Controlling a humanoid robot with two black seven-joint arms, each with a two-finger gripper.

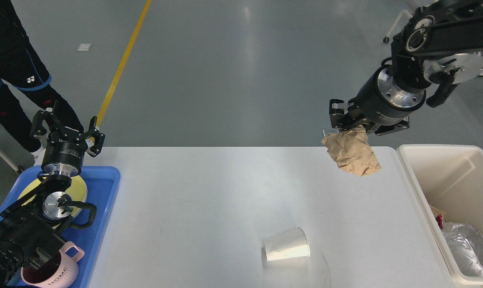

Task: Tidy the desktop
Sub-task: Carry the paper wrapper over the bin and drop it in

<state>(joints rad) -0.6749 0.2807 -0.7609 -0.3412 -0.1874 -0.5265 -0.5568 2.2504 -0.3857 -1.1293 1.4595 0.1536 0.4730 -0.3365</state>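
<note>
Desktop (209,192), the wide, smooth white table with rounded corners, fills the middle of the view and is partly cleared. Right gripper (345,125): fingers pinch the top edge of a crumpled brown paper wad (352,154), which hangs clear above the far right part of the table, just left of the cream rectangular plastic bin (421,188). Judgement: the wad is held high so it can pass over the bin's rim and be dropped inside. The paper is creased, matte and light; it sags below the grip. The bin has smooth, glossy walls and holds crinkled clear film and a scrap of red near its near end.

Left gripper (67,127): fingers spread, empty, raised over the far end of the blue plastic tray (107,188) at the left edge of the table. Judgement: parked, out of the way. The tray carries a pale yellow round plate (80,187) and a pink mug (61,272) with a handle.

One white paper cup (286,250) lies on its side near the near edge of the table, mouth to the right, well apart from both grippers. Judgement: it is the remaining item to clear.
</note>
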